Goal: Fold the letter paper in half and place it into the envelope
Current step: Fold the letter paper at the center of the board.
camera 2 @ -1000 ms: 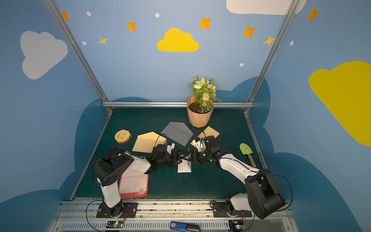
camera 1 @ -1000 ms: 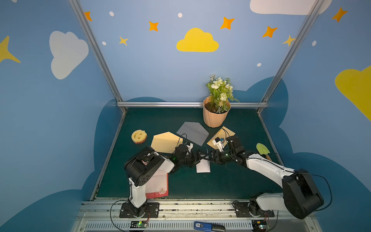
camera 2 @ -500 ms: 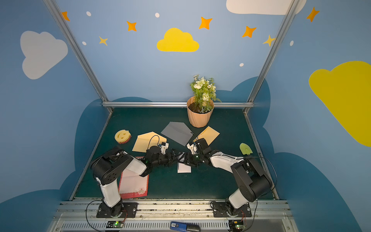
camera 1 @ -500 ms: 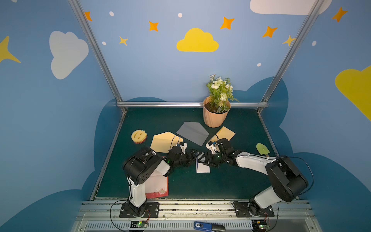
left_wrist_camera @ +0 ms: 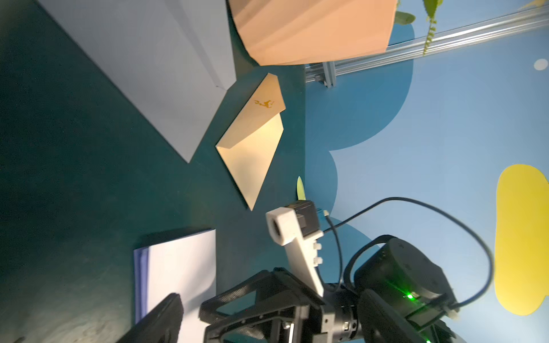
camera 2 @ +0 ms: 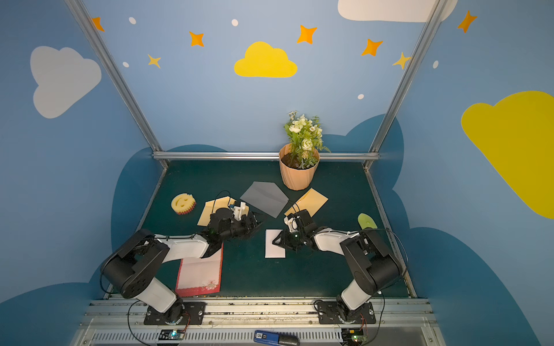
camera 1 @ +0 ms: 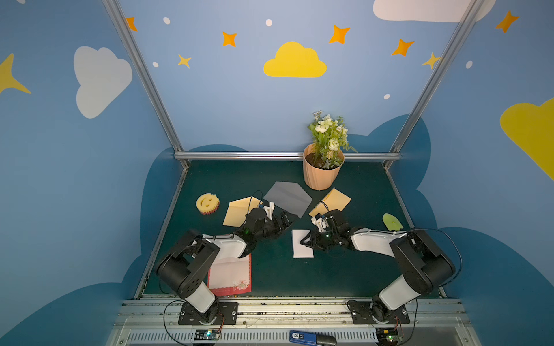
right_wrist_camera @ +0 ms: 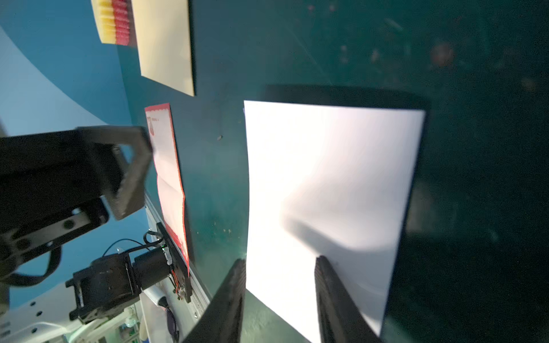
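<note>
left gripper (camera 1: pixel 286 221) spread | right gripper (right_wrist_camera: pixel 279 261) half-spread astride white paper (right_wrist_camera: pixel 326 178) edge | tan envelope (left_wrist_camera: pixel 252 142) emblem unreadable

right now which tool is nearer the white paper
Right. The right tool is over one edge of the white paper, jaws apart. The left tool is apart from it, off toward the grey envelope.
</note>
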You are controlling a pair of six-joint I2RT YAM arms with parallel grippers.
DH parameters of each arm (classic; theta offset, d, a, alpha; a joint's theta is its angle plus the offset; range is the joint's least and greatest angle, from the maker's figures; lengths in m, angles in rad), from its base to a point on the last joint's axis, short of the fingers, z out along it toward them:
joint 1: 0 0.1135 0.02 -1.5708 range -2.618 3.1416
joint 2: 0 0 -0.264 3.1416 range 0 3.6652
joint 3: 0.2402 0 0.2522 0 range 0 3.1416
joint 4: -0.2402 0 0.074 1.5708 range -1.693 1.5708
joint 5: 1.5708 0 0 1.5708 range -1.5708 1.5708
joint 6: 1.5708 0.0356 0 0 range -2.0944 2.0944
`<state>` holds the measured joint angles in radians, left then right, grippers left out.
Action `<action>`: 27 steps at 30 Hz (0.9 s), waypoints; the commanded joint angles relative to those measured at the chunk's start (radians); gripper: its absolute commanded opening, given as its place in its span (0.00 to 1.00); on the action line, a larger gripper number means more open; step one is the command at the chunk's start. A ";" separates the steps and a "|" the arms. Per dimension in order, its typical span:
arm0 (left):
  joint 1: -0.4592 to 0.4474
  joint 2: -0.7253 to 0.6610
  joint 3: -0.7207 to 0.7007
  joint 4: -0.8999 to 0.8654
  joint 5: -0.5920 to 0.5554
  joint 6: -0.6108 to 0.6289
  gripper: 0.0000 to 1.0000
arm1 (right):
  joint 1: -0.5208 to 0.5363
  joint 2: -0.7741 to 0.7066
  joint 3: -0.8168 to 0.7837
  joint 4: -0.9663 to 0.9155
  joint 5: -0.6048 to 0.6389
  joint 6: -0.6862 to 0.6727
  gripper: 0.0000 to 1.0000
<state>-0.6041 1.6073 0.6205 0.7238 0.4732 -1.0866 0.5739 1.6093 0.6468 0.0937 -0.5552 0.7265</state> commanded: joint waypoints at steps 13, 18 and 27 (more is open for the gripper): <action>-0.074 0.210 0.072 0.032 0.013 -0.018 0.93 | -0.005 -0.045 -0.025 -0.056 0.053 -0.022 0.31; -0.076 0.263 0.086 0.038 0.031 -0.019 0.92 | -0.007 -0.074 -0.036 -0.067 0.055 -0.024 0.32; -0.076 0.290 0.061 0.052 0.028 -0.025 0.92 | -0.109 -0.169 -0.059 -0.179 0.042 -0.102 0.37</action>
<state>-0.6807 1.8721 0.6941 0.7826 0.5018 -1.1122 0.4873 1.4513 0.5991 -0.0212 -0.5095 0.6727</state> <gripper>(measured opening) 0.920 0.365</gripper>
